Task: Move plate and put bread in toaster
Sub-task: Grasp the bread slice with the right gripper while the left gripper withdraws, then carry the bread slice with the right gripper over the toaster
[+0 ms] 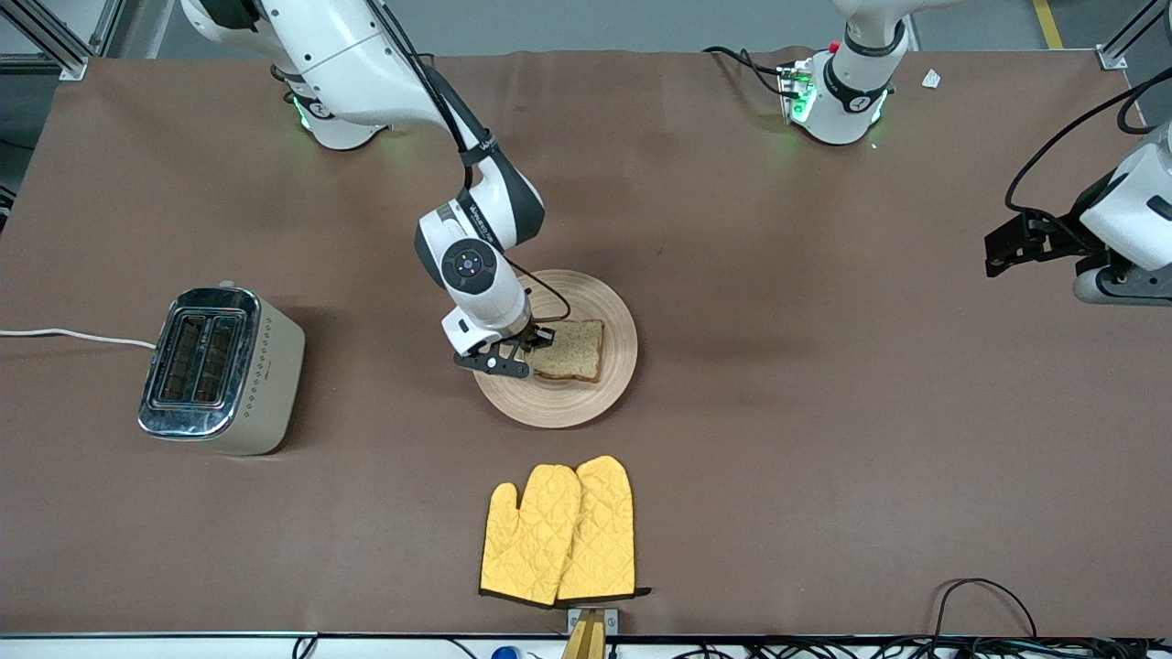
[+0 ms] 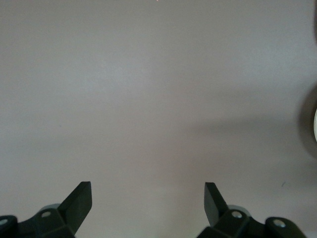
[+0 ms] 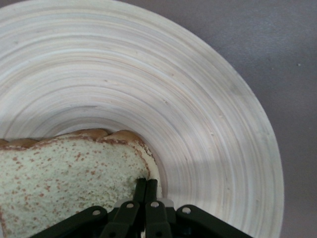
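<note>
The round wooden plate (image 1: 560,403) lies mid-table with the slice of brown bread (image 1: 574,350) flat on it. My right gripper (image 1: 542,340) is down at the bread's edge toward the right arm's end, shut on the crust. In the right wrist view the fingers (image 3: 146,181) pinch the bread's (image 3: 59,173) edge over the plate (image 3: 148,84). The toaster (image 1: 222,370) stands toward the right arm's end, slots up and empty. My left gripper (image 1: 1000,255) waits open and empty above the table at the left arm's end; its view (image 2: 147,184) shows bare tabletop.
A pair of yellow oven mitts (image 1: 560,533) lies nearer to the front camera than the plate. The toaster's white cord (image 1: 73,335) runs off the table's edge. Black cables (image 1: 984,595) lie along the front edge.
</note>
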`<state>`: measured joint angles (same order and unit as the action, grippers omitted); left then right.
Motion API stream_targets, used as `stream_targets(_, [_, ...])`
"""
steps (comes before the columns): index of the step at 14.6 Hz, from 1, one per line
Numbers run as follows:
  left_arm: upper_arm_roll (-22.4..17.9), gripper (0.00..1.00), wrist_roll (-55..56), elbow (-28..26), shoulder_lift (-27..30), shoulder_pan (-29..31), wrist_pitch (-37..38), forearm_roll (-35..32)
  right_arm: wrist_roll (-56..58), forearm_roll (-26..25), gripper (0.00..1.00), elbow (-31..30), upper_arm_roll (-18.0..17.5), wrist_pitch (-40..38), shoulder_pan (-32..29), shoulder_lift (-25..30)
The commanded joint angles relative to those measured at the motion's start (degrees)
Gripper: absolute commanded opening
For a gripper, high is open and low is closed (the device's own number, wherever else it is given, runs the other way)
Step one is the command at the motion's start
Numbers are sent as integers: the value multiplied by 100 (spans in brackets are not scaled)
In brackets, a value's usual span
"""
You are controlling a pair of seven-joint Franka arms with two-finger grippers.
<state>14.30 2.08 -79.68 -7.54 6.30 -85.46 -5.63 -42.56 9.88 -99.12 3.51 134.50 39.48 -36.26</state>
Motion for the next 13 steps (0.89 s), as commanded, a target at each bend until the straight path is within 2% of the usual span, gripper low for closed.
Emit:
stream_targets(1, [-348,100,3,-354,384,-304,38,80,-94,-266,0,541,185,-939,51,92])
stream_targets(3, [-357,100,64,-793,744,-409,3,97,-68,-503,0,1103,273,-1800,25,110])
stream_targets(6, [-366,100,64,-1058,1009,-454,11,211,413,-1029,0,2052,475,-3266,-72,198])
stream_targets(8, [-462,100,64,-1224,1140,-480,3,360,1081,-1583,0,2256,589,-4086,-81,347])
stream_targets(11, [-927,100,82,-1515,1360,-760,3,729,1854,-2400,0,2257,931,-4598,-81,698])
stream_targets(13, [-999,100,117,-1568,1422,-884,3,713,2592,-2989,0,2257,1212,-5124,-81,839])
